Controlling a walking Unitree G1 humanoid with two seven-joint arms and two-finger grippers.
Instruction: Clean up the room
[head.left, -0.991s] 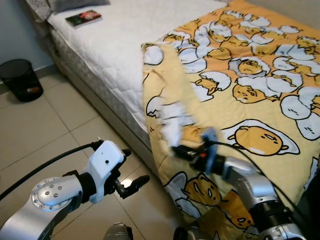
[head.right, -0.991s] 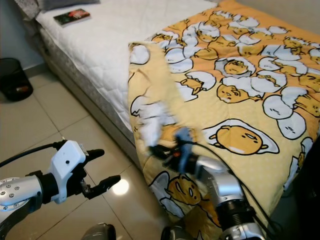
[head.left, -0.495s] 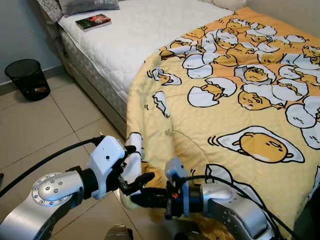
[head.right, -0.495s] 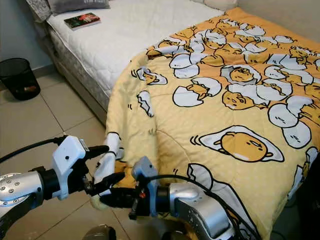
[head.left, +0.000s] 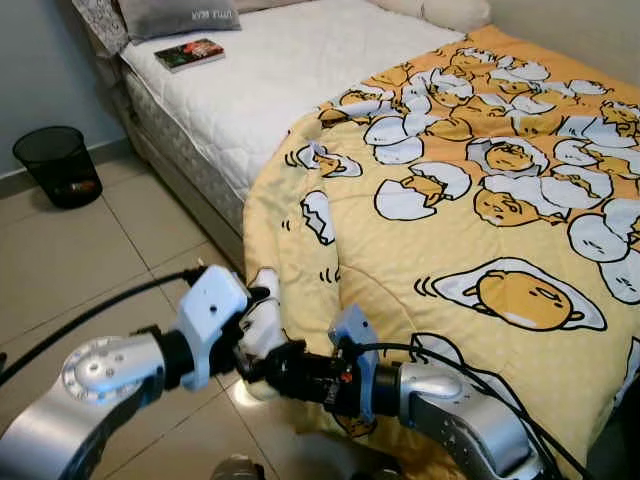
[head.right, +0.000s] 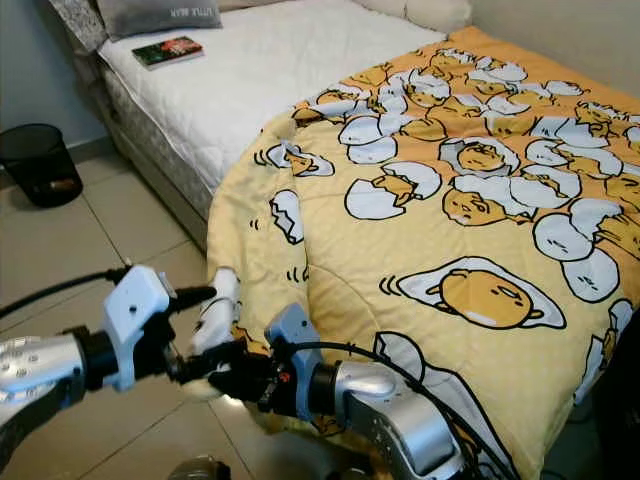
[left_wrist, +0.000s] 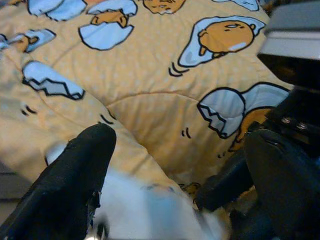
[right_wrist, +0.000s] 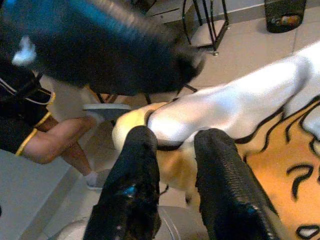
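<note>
Blanket (head.left: 470, 230) corner btwn jaws of both grippers.

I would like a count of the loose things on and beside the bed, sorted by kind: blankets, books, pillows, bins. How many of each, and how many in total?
Blankets: 1, the yellow blanket, its corner between the left gripper and right gripper
Books: 1, the book on the mattress
Pillows: 3, grey pillow, patterned pillow, cream pillow
Bins: 1, black bin
Total: 6
</note>
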